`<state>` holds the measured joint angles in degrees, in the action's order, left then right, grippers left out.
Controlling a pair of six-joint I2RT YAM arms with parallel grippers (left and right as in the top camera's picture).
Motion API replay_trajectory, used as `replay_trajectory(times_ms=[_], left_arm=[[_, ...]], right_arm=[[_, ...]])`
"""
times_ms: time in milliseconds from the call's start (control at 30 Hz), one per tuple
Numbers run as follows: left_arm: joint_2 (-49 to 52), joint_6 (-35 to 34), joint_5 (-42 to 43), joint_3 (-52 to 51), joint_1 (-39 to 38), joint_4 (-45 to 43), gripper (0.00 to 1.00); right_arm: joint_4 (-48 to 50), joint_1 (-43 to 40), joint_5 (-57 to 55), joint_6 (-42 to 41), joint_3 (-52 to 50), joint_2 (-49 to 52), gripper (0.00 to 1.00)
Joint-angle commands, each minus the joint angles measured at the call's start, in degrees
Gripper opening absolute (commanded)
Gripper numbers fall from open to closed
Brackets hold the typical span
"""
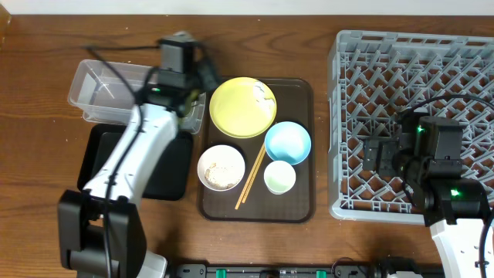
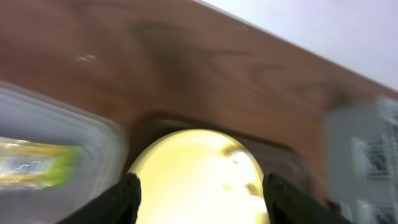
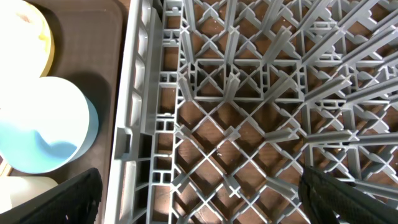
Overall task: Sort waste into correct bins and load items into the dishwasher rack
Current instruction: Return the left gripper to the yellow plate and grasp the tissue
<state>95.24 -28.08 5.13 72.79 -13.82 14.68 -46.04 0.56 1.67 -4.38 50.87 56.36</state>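
The yellow plate (image 1: 243, 106) lies on the brown serving tray with a white scrap (image 1: 263, 92) on it. The light-blue bowl (image 1: 288, 142), the white bowl (image 1: 221, 167) with rice leftovers, the small white cup (image 1: 279, 177) and the chopsticks (image 1: 251, 177) share that tray. My left gripper (image 1: 202, 77) is open and empty between the clear tub (image 1: 104, 85) and the plate (image 2: 196, 171). The left wrist view is blurred and shows a green-and-yellow wrapper (image 2: 37, 163) in the tub. My right gripper (image 3: 202, 199) is open and empty over the grey rack (image 1: 417, 69), also in the right wrist view (image 3: 249, 93).
The black tray (image 1: 166, 166) lies in front of the tub, partly under my left arm. The brown serving tray (image 1: 297, 205) sits between the bins and the rack. The right wrist view shows the blue bowl (image 3: 37, 130) just left of the rack wall.
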Motion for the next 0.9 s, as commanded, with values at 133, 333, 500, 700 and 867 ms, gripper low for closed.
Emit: replay_trajectory(times_ms=[133,333,500,700,867], left_arm=[[4.2,5.1,1.5,0.4,-6.7,-11.0,0.68],[12.0,4.9,1.5,0.4,-8.9,-15.8,0.68],[17.9,5.0,1.5,0.4,-9.7,-18.5,0.69],[22.6,4.9,1.6,0.4,-10.0,-19.5,0.69],[24.7,4.9,1.6,0.4,-10.7,-19.5,0.66]], right_arm=[[0.0,0.6,-0.1,-0.7,1.4,-0.2,0.99],[0.0,0.6,-0.1,-0.7,1.4,-0.2,0.99],[-0.1,0.6,-0.1,-0.8,1.4,-0.2,0.99],[-0.2,0.6,-0.1,-1.0,1.4,-0.2,0.99],[-0.3,0.6,-0.1,-1.0,1.4,-0.2,0.99]])
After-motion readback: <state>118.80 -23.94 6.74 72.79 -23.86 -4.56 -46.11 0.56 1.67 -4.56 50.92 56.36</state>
